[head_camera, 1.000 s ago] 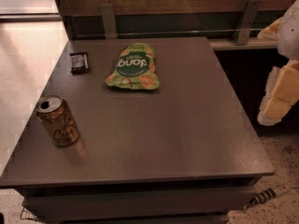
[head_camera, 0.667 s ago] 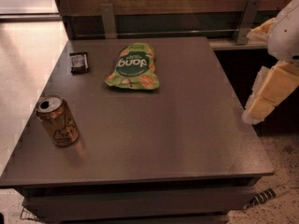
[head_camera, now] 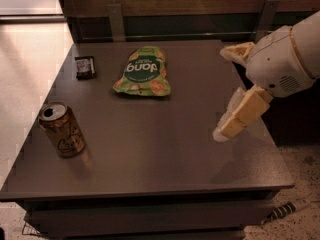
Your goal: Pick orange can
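Note:
The orange can stands upright near the left front edge of the dark table. It is orange-gold with dark line drawings and a silver top. My gripper hangs over the right side of the table, far to the right of the can. Its two pale fingers are spread wide apart and hold nothing. The white wrist comes in from the right edge of the view.
A flat green snack bag lies at the table's back middle. A small dark packet lies at the back left. A wall with metal brackets runs behind the table. Pale floor lies to the left.
My gripper has moved left, from beside the table's right edge to over its right side. The can, bag and packet have not moved.

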Tool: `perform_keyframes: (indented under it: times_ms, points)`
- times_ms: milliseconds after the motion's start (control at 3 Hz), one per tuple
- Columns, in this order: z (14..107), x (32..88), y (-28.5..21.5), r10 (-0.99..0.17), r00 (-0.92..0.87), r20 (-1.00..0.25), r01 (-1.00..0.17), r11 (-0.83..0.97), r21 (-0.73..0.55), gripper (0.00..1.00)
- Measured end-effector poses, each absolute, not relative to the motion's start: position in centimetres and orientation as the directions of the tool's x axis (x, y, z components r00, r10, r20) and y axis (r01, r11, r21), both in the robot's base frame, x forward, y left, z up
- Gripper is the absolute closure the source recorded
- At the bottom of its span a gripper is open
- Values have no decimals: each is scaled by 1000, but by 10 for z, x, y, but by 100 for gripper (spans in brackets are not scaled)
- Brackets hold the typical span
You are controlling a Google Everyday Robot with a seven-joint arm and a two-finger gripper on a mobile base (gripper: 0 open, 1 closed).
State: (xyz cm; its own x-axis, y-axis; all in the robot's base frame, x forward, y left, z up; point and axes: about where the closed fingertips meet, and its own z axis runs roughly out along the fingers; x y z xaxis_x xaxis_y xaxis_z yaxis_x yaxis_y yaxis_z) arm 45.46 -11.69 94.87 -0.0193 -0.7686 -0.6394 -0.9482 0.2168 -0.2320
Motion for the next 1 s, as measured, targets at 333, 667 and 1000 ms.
perform_keyframes:
  times_ms: [333, 667, 1000]
  points:
    - [927, 452, -68, -647, 27, -762, -974, 155, -167, 0]
    - [912, 449, -22, -540, 28, -841, -987, 120, -109, 0]
    - [912, 449, -22, -540, 28, -841, -987, 120, -109, 0]
